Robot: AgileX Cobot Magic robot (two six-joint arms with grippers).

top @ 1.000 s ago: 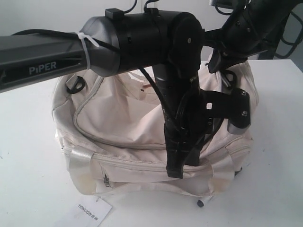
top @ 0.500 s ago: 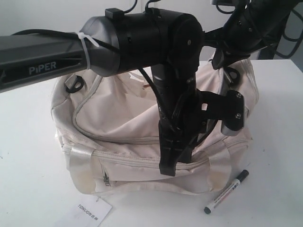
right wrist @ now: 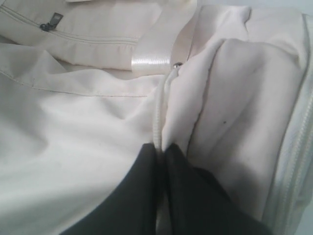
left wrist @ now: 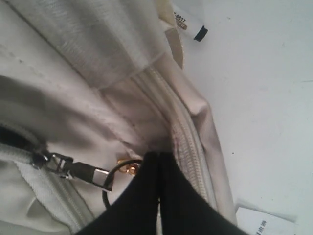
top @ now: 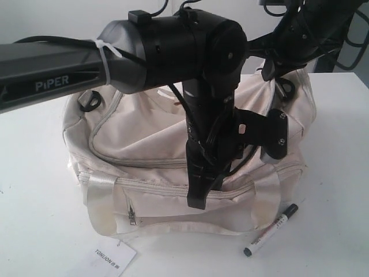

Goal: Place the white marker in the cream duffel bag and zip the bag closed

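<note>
In the exterior view the cream duffel bag [top: 150, 144] sits in the middle of the white table [top: 40, 219], with its curved zipper facing up. The left arm [top: 52, 75] comes in from the left edge and bends down over the bag. The left gripper [top: 196, 202] points down against the bag's front face, on the zipper line between the two satin strap handles [top: 266, 199]. The right arm [top: 302, 29] reaches in from the far right corner to the bag's far right end, and its claw is hidden there. The white marker [top: 270, 231] lies on the table outside the bag, just beside its near right corner, black cap pointing away from the near edge. A white paper tag [top: 112, 257] lies flat near the bag's near left corner.

In the left wrist view the two black fingers [left wrist: 142, 200] are pressed together, tips against cream fabric beside a zipper track. A metal zipper pull [left wrist: 78, 169] with a dark ring lies just beside them; the ring passes behind one finger, and I cannot tell whether it is pinched.

In the right wrist view the right gripper [right wrist: 160, 152] is closed, with a raised cream seam of the bag running straight in between its fingers.
</note>
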